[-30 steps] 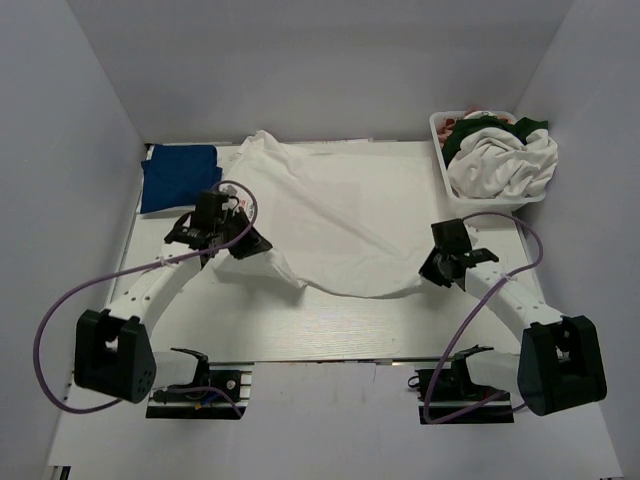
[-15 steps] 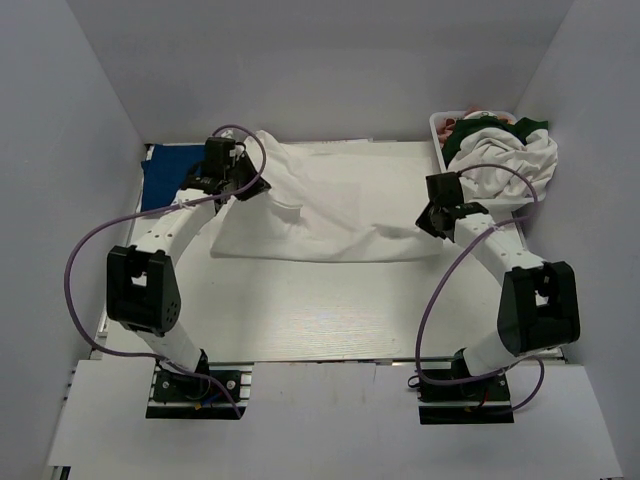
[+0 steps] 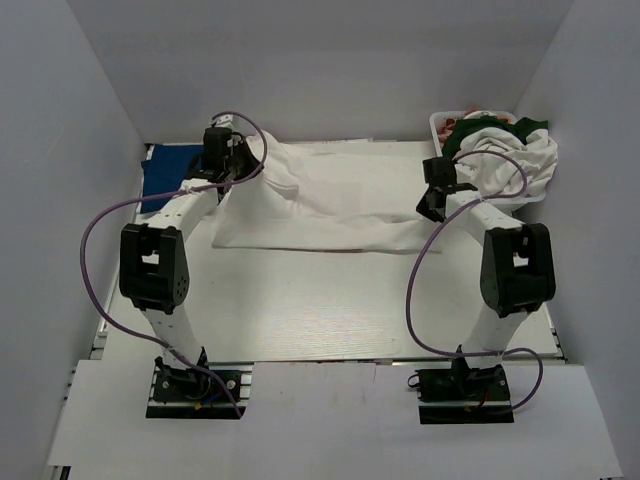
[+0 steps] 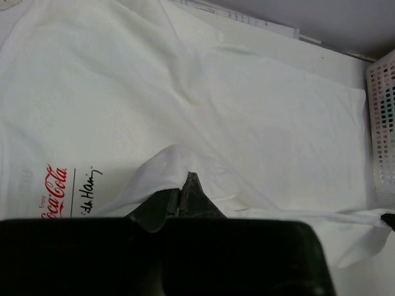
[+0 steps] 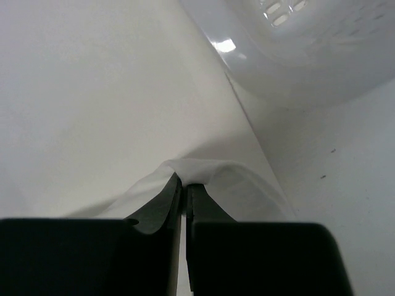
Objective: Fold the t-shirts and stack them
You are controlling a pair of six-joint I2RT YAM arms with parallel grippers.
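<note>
Two arms stretch over the table (image 3: 320, 300) in the top view. The basket (image 3: 438, 150) sits at the far right corner, heaped w/ t-shirts: a white one (image 3: 510, 165) on top, dark green (image 3: 468, 137) and pink (image 3: 460, 123) showing behind it. Left of the basket a big white t-shirt (image 3: 340, 205) lies spread across the far half of the table, rumpled, its right end just beside the basket's left wall. The left gripper (image 3: 240, 175) sits at the tee's end farthest from the basket, jaws shut on a bunch of cloth. The right gripper (image 3: 430, 208) is just off the basket's near-left corner, also pinching the tee. A blue t-shirt (image 3: 165, 180) lies flat well left of the basket, beyond the left gripper.

Left wrist view: left gripper (image 4: 185, 185) has its fingers pressed together w/ a fold of the white t-shirt (image 4: 247, 111) caught betw. them. A red Coca-Cola print (image 4: 55, 191) shows on the cloth, on the side away from the basket (image 4: 384, 117), whose lattice wall sits at the frame's right edge.

Right wrist view: right gripper (image 5: 184, 185) is clamped tight on a thin fold of the white t-shirt (image 5: 80, 111). The basket (image 5: 321, 43) wall rises close by, upper right of the fingers.
</note>
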